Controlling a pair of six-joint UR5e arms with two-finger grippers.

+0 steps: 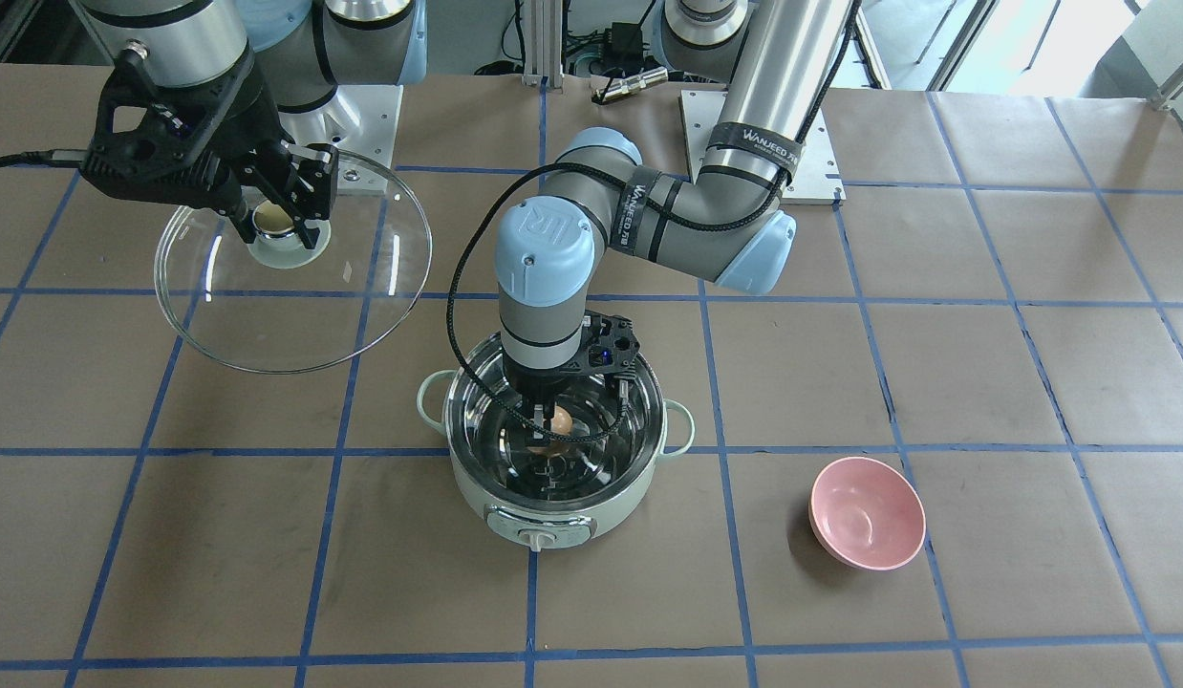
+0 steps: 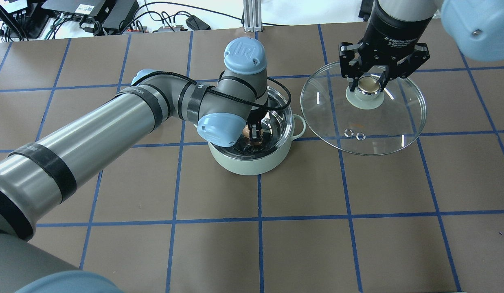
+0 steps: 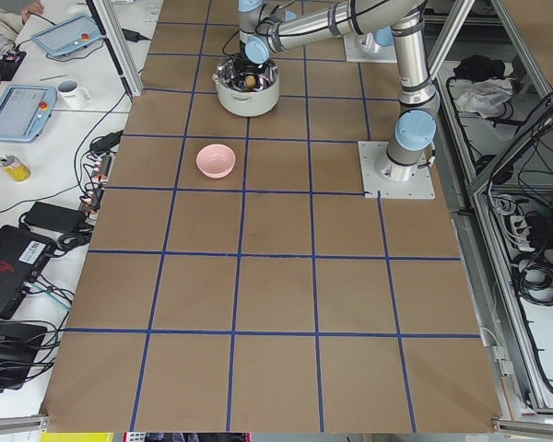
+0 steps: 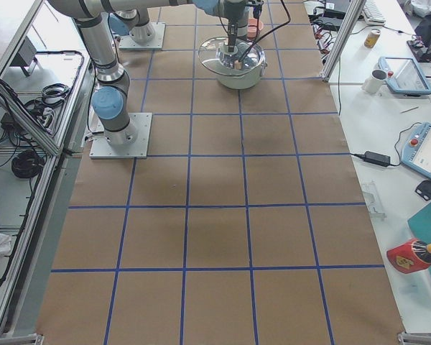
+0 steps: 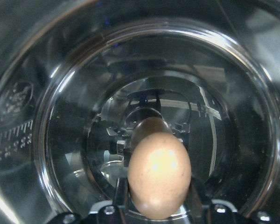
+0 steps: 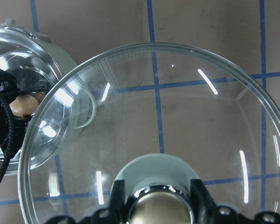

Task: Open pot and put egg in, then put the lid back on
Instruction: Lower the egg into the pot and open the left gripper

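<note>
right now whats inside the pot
An egg, gripped by the left gripper, down inside the steel-lined pot. The left arm hides part of the floor; whether the egg touches bottom can't be seen.

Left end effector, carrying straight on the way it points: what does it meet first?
Likely the steel floor of the pot; the left end effector holds the egg inside the pot, pointing down. The gap is unclear.

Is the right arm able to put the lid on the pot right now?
Probably not yet. The left gripper is down inside the pot, shut on the egg, and the left arm hangs over the opening. The lid, held off to the side by the right gripper, would likely bump that arm.
</note>
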